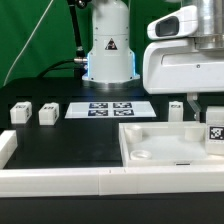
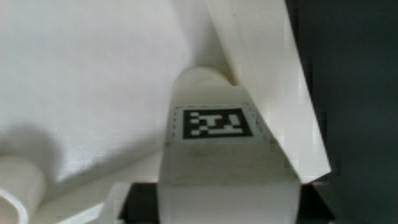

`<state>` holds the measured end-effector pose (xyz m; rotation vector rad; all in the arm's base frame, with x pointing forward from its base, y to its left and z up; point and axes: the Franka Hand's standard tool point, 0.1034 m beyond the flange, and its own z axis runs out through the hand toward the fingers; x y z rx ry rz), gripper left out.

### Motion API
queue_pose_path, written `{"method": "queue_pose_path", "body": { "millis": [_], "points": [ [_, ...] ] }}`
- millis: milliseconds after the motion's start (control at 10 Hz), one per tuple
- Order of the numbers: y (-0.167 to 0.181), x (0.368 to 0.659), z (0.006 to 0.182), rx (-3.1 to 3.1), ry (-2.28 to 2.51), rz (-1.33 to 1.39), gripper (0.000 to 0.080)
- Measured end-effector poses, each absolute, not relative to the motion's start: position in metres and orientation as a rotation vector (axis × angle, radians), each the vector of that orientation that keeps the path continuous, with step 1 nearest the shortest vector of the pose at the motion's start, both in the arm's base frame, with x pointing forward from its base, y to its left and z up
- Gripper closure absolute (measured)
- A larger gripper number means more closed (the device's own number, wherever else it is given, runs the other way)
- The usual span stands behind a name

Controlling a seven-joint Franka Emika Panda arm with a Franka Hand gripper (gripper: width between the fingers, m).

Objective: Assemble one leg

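Observation:
My gripper (image 1: 212, 122) is shut on a leg (image 1: 214, 133), a small white post with a black-and-white tag, held upright over the corner of the white tray (image 1: 150, 135) at the exterior view's right. In the wrist view the leg (image 2: 217, 125) fills the middle between my dark fingers (image 2: 148, 203), with my gripper (image 2: 222, 208) closed on its sides. The tray floor (image 2: 89, 80) and its raised rim (image 2: 267, 60) lie right behind it. I cannot tell whether the leg touches the tray. Three more legs lie on the table, two on the left (image 1: 20, 112) (image 1: 47, 114) and one behind the tray (image 1: 176, 109).
The marker board (image 1: 108, 109) lies flat in front of the robot base (image 1: 108, 50). A low white wall (image 1: 60, 182) runs along the near edge of the table, with a raised corner at the left (image 1: 6, 146). A round socket edge (image 2: 18, 185) shows in the tray.

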<state>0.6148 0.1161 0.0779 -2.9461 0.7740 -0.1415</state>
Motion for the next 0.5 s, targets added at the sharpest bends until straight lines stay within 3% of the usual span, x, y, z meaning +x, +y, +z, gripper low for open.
{"method": "queue_pose_path", "body": {
  "millis": [200, 500],
  "points": [
    [0.1175, 0.6129, 0.0775, -2.794, 1.244, -0.115, 0.0506],
    [0.1167, 0.6128, 0.0773, -2.636, 1.503, -0.081, 0.0506]
  ]
}}
